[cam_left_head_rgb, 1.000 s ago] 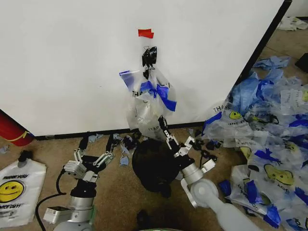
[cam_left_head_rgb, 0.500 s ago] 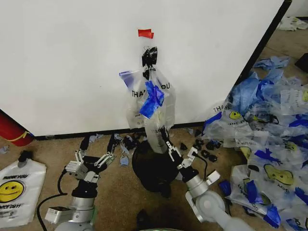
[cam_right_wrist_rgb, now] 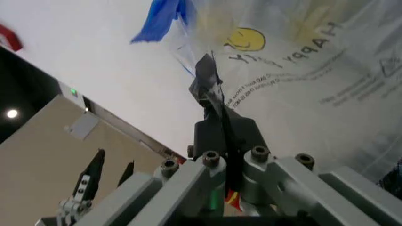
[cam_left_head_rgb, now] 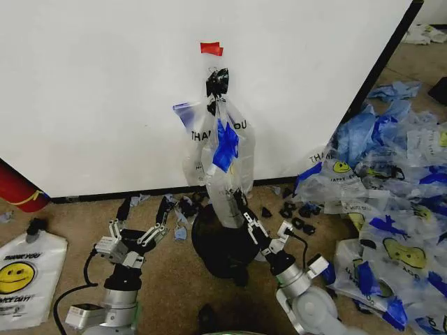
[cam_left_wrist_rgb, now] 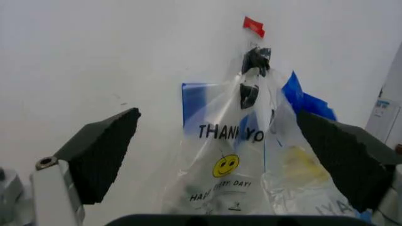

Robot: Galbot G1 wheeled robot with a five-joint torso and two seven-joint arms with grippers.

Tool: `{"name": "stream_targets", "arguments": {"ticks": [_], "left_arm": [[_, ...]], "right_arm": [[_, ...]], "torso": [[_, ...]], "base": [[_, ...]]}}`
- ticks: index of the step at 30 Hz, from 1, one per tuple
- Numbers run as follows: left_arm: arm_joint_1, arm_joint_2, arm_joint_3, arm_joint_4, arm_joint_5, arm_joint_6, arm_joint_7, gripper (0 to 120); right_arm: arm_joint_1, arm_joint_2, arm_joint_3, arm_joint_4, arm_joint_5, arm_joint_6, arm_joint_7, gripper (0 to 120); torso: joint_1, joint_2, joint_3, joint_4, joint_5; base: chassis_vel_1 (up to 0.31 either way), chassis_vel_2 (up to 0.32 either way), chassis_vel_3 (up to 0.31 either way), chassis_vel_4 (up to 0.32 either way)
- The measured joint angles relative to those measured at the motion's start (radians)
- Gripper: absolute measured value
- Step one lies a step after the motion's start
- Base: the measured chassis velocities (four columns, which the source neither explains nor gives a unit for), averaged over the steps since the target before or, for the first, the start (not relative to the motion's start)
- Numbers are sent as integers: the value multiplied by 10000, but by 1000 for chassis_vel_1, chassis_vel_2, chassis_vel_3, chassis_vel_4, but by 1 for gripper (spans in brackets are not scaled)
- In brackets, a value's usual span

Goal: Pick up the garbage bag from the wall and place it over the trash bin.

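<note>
Garbage bag (cam_left_head_rgb: 222, 159) on wall reads "THANK YOU"; right gripper (cam_left_head_rgb: 246, 209) pinches it; left gripper (cam_left_head_rgb: 140, 225) spread wide.

garbage bags (cam_left_head_rgb: 220, 157): several; trash bin (cam_left_head_rgb: 222, 241): 1; grippers: 2, left (cam_left_head_rgb: 137, 234), right (cam_left_head_rgb: 260, 222); red cylinder (cam_left_head_rgb: 17, 188): 1

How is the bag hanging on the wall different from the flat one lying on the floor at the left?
The garbage bag hangs from a black clip on the wall, see-through and crumpled, with blue handle strips; the right tool is shut on its lower end. The flat white bag lies smooth, opaque and untouched on the floor. Both bear a yellow smiley.
</note>
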Motion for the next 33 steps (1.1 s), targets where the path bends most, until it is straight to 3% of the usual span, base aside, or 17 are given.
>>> {"name": "stream_targets", "arguments": {"ticks": [9, 33], "left_arm": [[53, -61, -23, -51, 54, -28, 0, 98], [59, -89, -13, -42, 106, -58, -16, 99]], "right_arm": [[-322, -707, 226, 147, -82, -74, -1110, 0], [-150, -1273, 518, -697, -1190, -645, -3831, 0]], "torso": [[0, 0, 0, 1, 0], [0, 0, 1, 1, -2]], "base": [[0, 0, 0, 0], [0, 0, 0, 0]]}}
